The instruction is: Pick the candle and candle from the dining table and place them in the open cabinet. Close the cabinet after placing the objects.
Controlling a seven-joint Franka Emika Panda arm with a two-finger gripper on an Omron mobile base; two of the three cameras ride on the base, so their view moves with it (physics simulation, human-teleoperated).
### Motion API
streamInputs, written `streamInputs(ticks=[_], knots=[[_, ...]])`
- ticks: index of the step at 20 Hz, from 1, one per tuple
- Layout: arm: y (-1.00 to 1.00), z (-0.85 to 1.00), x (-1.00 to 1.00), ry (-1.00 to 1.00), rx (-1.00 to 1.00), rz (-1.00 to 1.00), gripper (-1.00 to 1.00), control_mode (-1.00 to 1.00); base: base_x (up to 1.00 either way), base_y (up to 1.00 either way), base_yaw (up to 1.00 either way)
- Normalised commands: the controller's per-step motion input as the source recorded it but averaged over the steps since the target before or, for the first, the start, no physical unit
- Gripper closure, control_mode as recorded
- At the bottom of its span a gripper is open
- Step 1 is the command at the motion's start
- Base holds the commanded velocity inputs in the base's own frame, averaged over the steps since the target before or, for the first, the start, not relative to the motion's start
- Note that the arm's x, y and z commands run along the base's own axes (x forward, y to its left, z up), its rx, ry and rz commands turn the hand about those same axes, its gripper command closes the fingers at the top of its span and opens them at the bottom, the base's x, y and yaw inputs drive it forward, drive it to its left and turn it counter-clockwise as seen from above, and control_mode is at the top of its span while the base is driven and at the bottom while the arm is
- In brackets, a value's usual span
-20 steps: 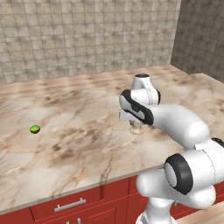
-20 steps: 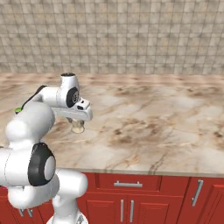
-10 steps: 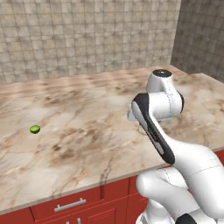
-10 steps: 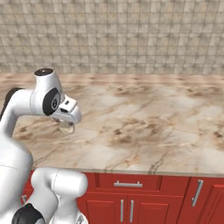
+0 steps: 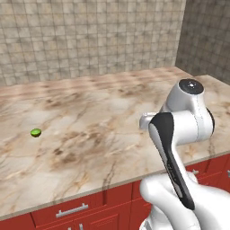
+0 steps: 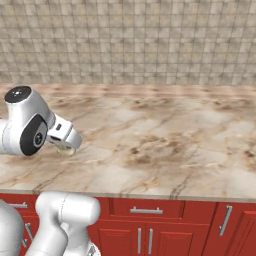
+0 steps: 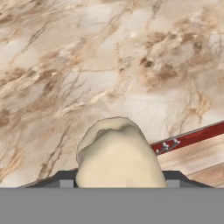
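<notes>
Above the beige-and-brown marbled stone surface [image 6: 150, 135], near its front edge, the pincer [image 6: 65, 149] is pinching the pale cream squat candle [image 7: 118, 155]. In the right base view the candle shows as a small pale lump under the hand, lifted clear of the stone. In the hand view it sits between the finger tips, big in frame, with red drawer fronts with silver handles [image 7: 168, 145] past the edge. Small green round thing [image 5: 36, 132] lies well apart on the far left. Risk, as a judgement: the grip looks low on a lumpy wax shape, so a fast swing toward the cabinet could let it slip or rotate out and drop onto the drawers' side.
</notes>
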Motion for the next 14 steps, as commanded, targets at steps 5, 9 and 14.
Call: streamInputs(ticks=[5,9,14], knots=[[0.00,0.00,0.00,0.00,0.00,-0.01,1.00,-1.00,0.00,0.00,0.00],[0.00,0.00,0.00,0.00,0.00,0.00,1.00,-1.00,0.00,0.00,0.00],[0.00,0.00,0.00,0.00,0.00,0.00,1.00,1.00,0.00,0.00,0.00]])
